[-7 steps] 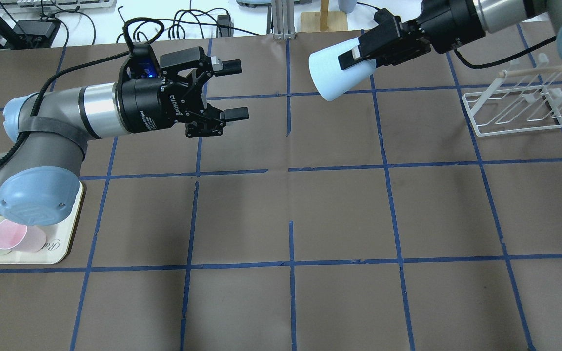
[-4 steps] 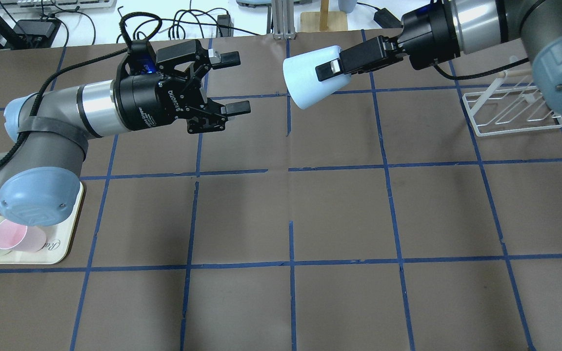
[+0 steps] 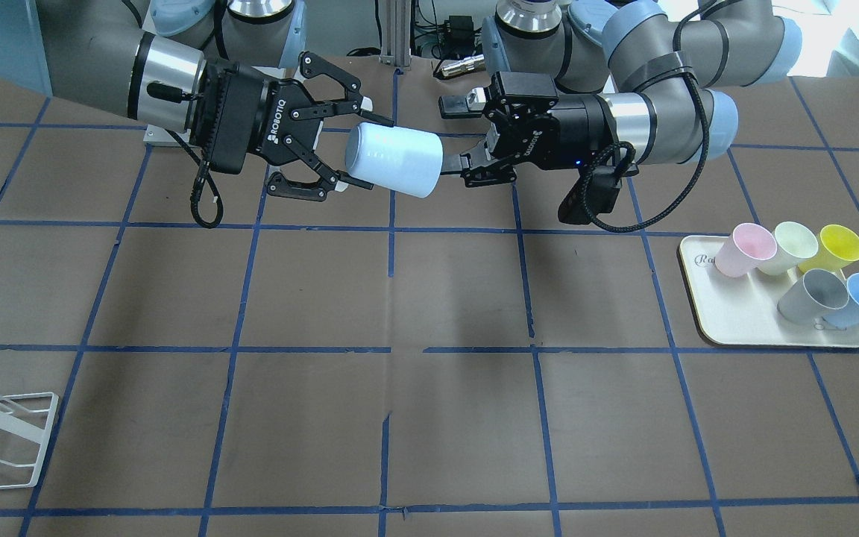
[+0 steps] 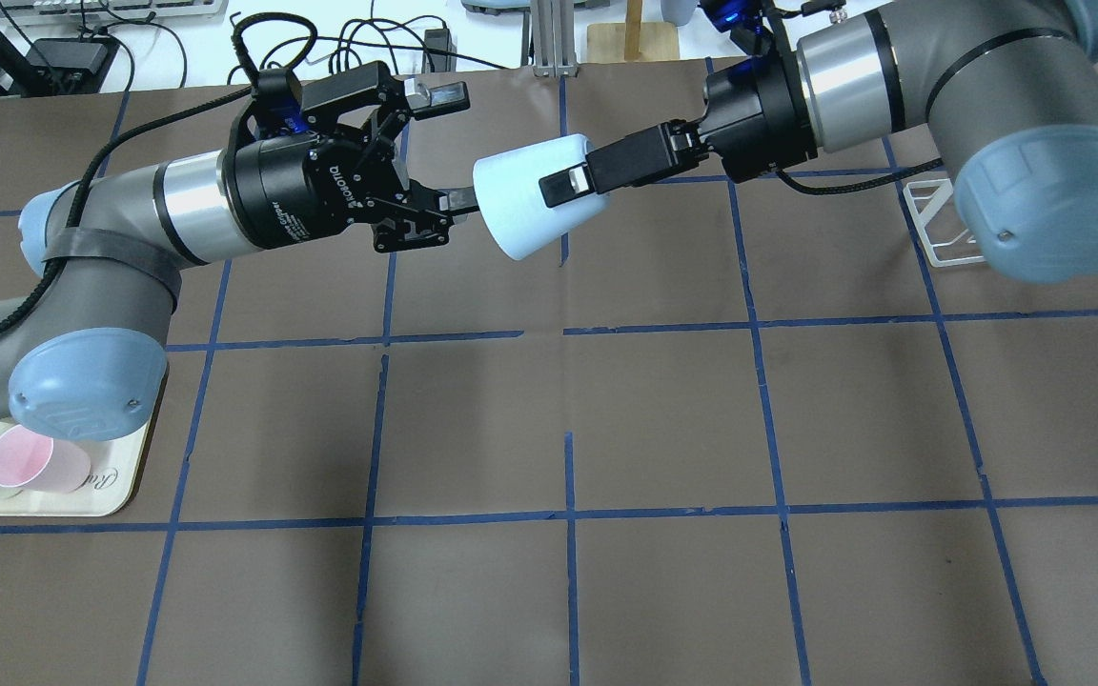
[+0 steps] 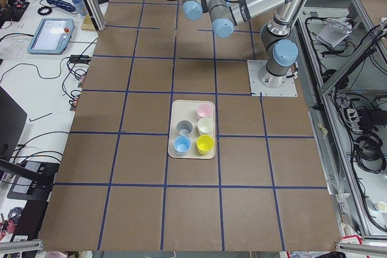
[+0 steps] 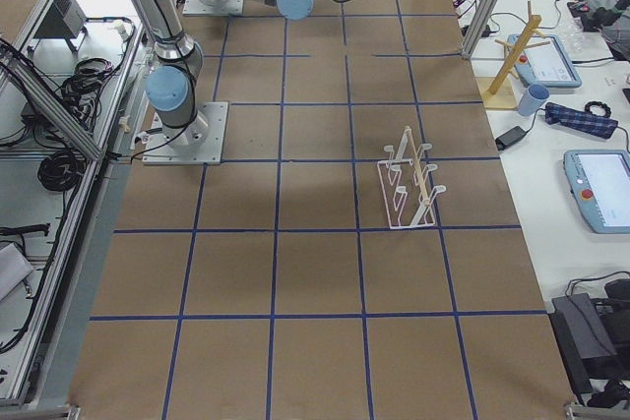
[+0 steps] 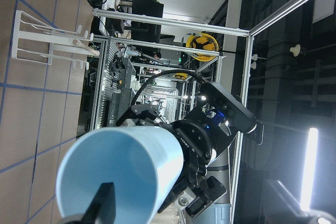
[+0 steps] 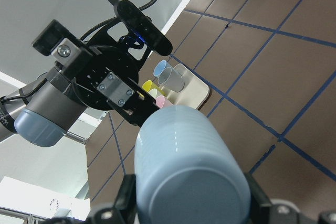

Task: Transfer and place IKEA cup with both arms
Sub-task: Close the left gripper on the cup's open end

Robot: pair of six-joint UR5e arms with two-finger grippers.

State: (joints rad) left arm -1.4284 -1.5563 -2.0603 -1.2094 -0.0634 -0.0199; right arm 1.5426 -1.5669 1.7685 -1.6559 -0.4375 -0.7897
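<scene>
Gap between the arms gone inside the last second: the right arm has swung the IKEA cup (image 4: 522,208) across, from the rack (image 6: 409,184) side up to the left claw (image 4: 454,148). Cup hangs sideways in the air over the far half of the counter (image 4: 663,419), mouth toward the left claw, narrow base end pinched in the right claw (image 3: 365,153). Left claw spread wide, as before. One finger (image 3: 474,159) now sits level with the mouth, right at the rim, contact unclear; the other is off to the side, clear of the cup. Reads as hand-over at the point of take: left must close on the wall before right lets go. Tray (image 3: 735,328) of cups waits on the left.
</scene>
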